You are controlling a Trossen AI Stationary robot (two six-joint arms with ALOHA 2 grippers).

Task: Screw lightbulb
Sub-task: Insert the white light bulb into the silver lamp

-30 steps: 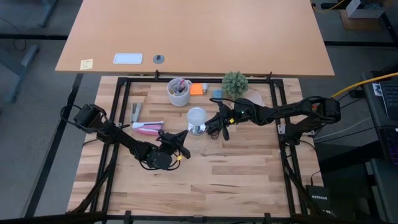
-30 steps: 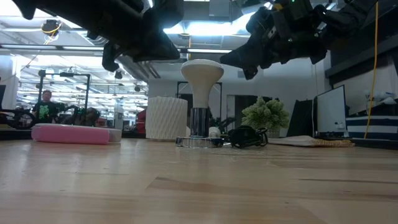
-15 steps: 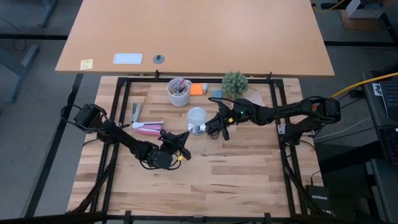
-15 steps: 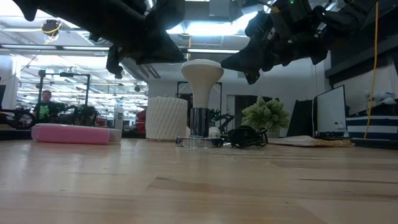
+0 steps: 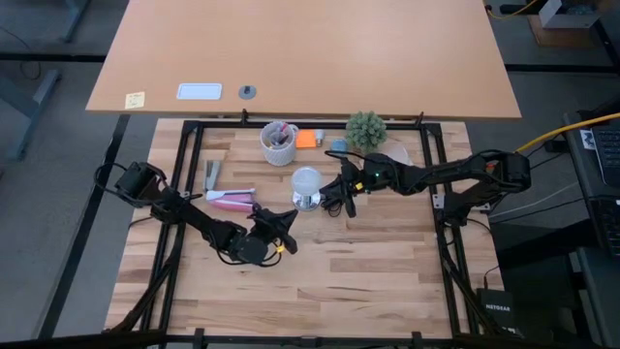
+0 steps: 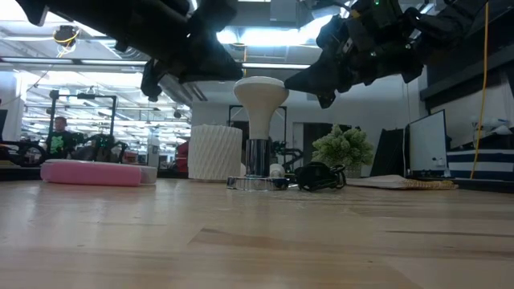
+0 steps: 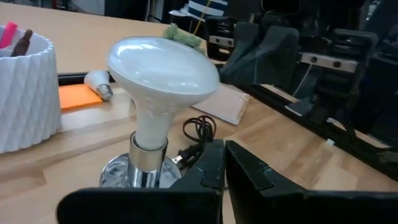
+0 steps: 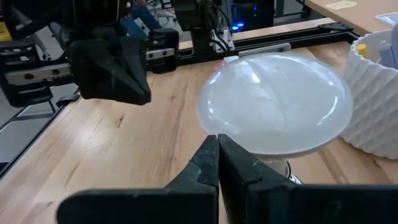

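Note:
The lightbulb (image 5: 306, 181) is white with a wide flat-topped globe (image 7: 163, 65) and a silver neck. It stands upright with its base in a silvery round fitting (image 6: 255, 182) on the wooden table. My left gripper (image 5: 287, 219) is shut, hovering near and left of the bulb and pointing toward it (image 7: 222, 149). My right gripper (image 5: 336, 197) is shut and hovers just right of the globe, its fingertips (image 8: 217, 144) close in front of the globe's edge (image 8: 273, 106). In the low view both grippers hang above the table at about the globe's height.
Behind the bulb stand a white ribbed cup of pens (image 5: 278, 142), an orange pad (image 5: 307, 139) and a small green plant (image 5: 365, 127). A pink case (image 5: 231, 200) lies to the left. A coiled black cord (image 6: 320, 175) lies right of the fitting. The table's near half (image 5: 320, 281) is bare wood.
My left gripper has turned a little at the wrist while staying in place. The lightbulb has not moved.

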